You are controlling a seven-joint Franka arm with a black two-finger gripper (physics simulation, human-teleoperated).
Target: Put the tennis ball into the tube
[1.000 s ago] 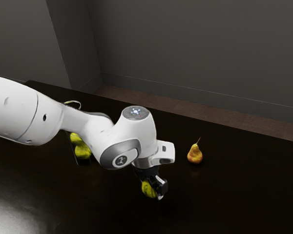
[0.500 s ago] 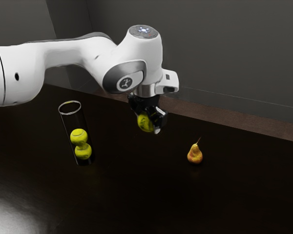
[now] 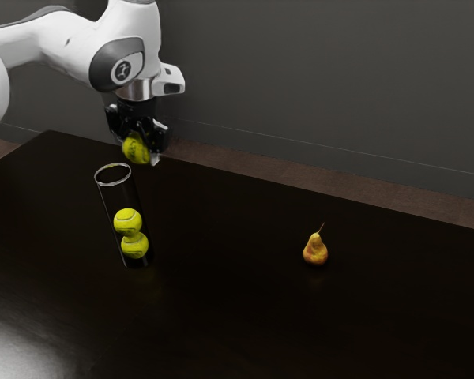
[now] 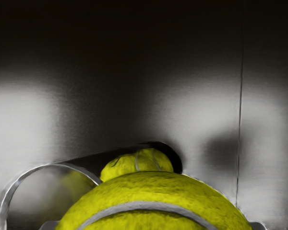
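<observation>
High over the table, my gripper (image 3: 137,147) is shut on a tennis ball (image 3: 135,148), above the tube's mouth and slightly toward the exterior view's right. The clear tube (image 3: 114,174) stands upright with two more tennis balls (image 3: 128,221) stacked inside. In the wrist view the held ball (image 4: 149,196) covers part of the tube; the tube's rim (image 4: 8,194) shows beside it, and a ball inside the tube (image 4: 137,160) appears behind it.
A yellow-red pear (image 3: 315,250) stands on the dark table (image 3: 237,316), well off toward the exterior view's right. Behind the table's far edge are brown floor and a grey wall.
My hand has risen from low over the table and travelled toward the exterior view's left, to near the tube, carrying the ball. The tube and pear stand where they were.
</observation>
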